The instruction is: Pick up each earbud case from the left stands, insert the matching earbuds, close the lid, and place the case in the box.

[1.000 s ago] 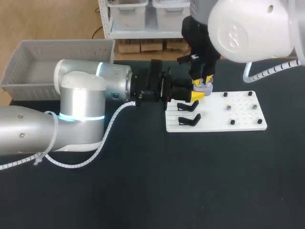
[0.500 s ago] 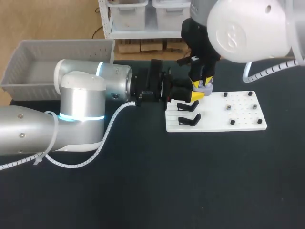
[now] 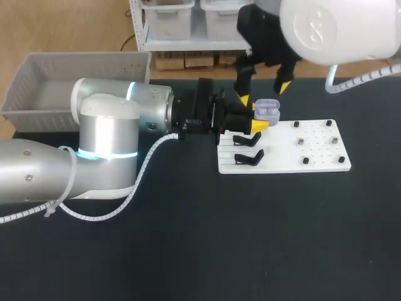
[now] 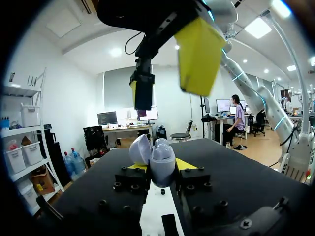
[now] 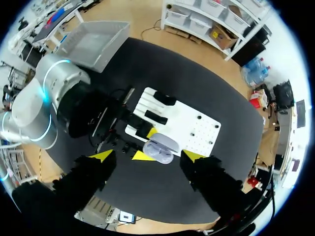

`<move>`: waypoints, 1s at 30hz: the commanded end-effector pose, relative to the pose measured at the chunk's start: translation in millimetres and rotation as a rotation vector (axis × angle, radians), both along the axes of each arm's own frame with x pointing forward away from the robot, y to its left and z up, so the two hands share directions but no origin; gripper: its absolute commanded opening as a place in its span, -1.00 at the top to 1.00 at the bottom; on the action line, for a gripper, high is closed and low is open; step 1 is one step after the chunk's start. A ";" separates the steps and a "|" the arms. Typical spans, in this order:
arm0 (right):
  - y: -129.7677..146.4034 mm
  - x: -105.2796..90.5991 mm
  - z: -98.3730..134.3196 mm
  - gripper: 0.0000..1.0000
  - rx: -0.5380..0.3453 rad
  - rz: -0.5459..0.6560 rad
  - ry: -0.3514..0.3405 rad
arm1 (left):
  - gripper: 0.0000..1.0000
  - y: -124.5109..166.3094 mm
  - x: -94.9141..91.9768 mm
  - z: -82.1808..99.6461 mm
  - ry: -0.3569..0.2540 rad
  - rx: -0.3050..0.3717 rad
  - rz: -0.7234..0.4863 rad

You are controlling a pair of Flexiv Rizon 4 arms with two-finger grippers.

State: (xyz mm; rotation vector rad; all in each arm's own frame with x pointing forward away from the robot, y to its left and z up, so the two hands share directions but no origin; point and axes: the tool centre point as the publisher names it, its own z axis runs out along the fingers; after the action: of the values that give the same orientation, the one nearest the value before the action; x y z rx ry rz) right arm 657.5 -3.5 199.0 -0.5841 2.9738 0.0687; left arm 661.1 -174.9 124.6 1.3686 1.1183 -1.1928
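At the far left corner of the worktop sits the grey box (image 3: 25, 81), well apart from everything else and behind my left arm's elbow. My left arm lies across the worktop toward the middle, and my left claw (image 4: 161, 168) is pinching the pale purple earbud case (image 3: 266, 110) from two sides, holding it by the far edge of the white board (image 3: 313, 157), toward its far-left corner. The case's lid (image 4: 139, 149) stands open, tilted up beside the base, and two small white earbuds (image 3: 268, 113) look to be seated inside, though I can't make them out sharply.

My right claw (image 3: 264, 93) hangs straight above the case, fingers spread wide and touching nothing. From its own wrist view the case sits right between the two yellow tips, only lower down.

That is the relation that matters. I judge the lid is next, and the right claw is the free one, directly overhead, so one finger coming down on the raised lid should fold it shut against the left claw's grip. After that the box lies to the left, on the side of the arm already holding the case. Two black stands (image 3: 247, 139) on the board's left edge look bare.
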 end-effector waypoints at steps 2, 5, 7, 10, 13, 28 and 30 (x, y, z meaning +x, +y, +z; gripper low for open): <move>-13.4 7.5 1.0 -1.00 -0.017 -0.157 -0.085 | 1.00 0.0 -1.6 -0.3 -0.002 -0.002 0.006; -24.0 20.2 -8.6 -1.00 -0.021 -0.253 -0.092 | 1.00 0.0 -1.6 -0.3 -0.002 -0.002 0.006; -30.5 28.0 -15.4 -1.00 -0.033 -0.300 -0.089 | 1.00 0.0 -1.6 -0.3 -0.002 -0.002 0.006; -39.9 36.7 -23.6 -1.00 -0.046 -0.341 -0.076 | 1.00 0.0 -1.6 -0.3 -0.002 -0.002 0.006; -48.7 41.8 -30.9 -1.00 -0.051 -0.371 -0.064 | 1.00 0.0 -1.6 -0.3 -0.002 -0.002 0.006; -46.6 26.0 -43.6 -1.00 -0.050 -0.355 -0.015 | 1.00 0.0 -1.6 -0.3 -0.002 -0.002 0.006; -45.8 20.7 -43.1 -1.00 -0.050 -0.353 -0.012 | 1.00 0.0 -1.6 -0.3 -0.002 -0.002 0.006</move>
State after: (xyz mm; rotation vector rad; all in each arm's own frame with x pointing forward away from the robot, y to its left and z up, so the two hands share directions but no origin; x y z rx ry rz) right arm 684.5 -48.9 153.2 -0.0569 3.0283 -0.0397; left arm 660.9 -174.9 124.6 1.3687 1.1183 -1.1931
